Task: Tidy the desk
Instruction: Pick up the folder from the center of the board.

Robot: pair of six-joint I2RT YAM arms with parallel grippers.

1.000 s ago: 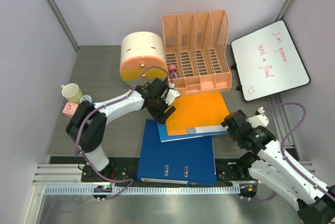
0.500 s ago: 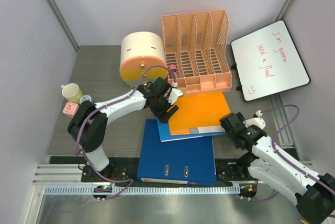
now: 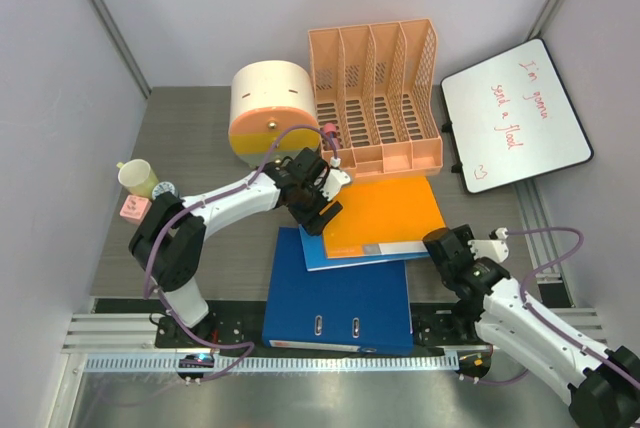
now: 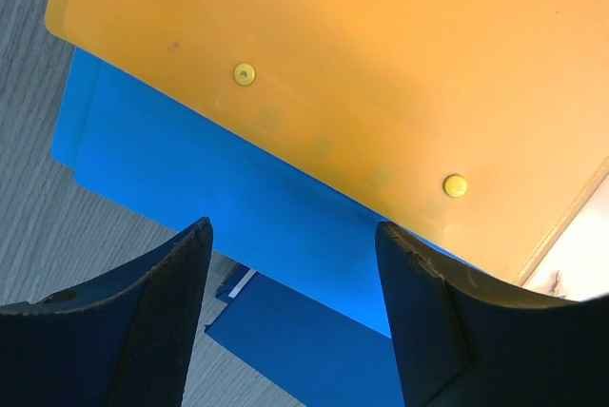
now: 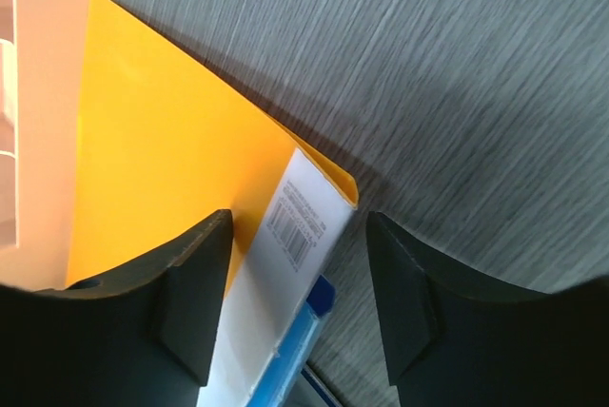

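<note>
On the dark grey desk (image 3: 200, 248) an orange folder (image 3: 385, 213) lies on a light blue folder (image 3: 345, 256), which overlaps a dark blue ring binder (image 3: 340, 298). My left gripper (image 3: 324, 206) stands open over the orange folder's left edge. In the left wrist view the orange folder (image 4: 381, 65), light blue folder (image 4: 209, 179) and binder (image 4: 304, 350) lie below the open gripper (image 4: 295, 231). My right gripper (image 3: 438, 246) is open at the folder's near right corner. Its jaws (image 5: 297, 222) straddle the white barcode label (image 5: 295, 226) on the orange folder (image 5: 162, 160) without touching it.
A peach file organizer (image 3: 378, 98) stands behind the folders, with a cream and yellow round container (image 3: 270, 113) to its left. A whiteboard (image 3: 515, 113) with red writing lies at the right. A pale cup (image 3: 138, 178) and a pink block (image 3: 133, 208) sit at the left edge.
My right arm has moved in towards the orange folder's near right corner and its jaws have narrowed. The left gripper has shifted slightly right along the folder's edge.
</note>
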